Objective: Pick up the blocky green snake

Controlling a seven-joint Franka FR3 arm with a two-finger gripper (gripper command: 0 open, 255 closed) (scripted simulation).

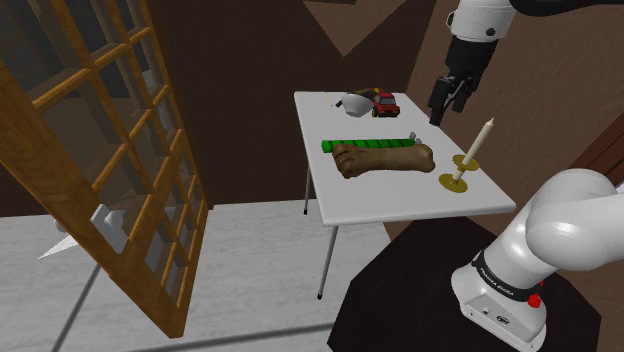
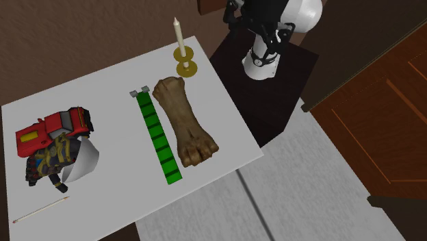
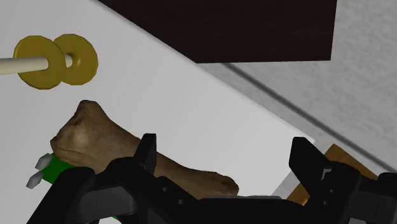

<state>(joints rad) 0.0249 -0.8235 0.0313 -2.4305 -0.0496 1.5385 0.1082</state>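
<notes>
You have seven things on one tabletop (image 2: pixel 226 123), one of each.
Beside the brown foot-shaped piece (image 2: pixel 183 123): one green blocky snake (image 2: pixel 157 140) and one candle (image 2: pixel 178 37) on its holder; farther off, one red toy truck (image 2: pixel 55 127), one dark strapped bundle (image 2: pixel 46 163), one white curved piece (image 2: pixel 85 163) and one thin stick (image 2: pixel 41 211).

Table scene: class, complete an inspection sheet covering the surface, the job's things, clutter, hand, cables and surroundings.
Surface: white table, level.
Job's things: green snake lying straight, close alongside a brown foot.
Clutter: candle in its holder, red toy truck, white bowl, thin stick.
Hand: hand open, in the air, holding nothing.
Cables: nothing seen.
Surroundings: wooden lattice door, grey floor.
</notes>
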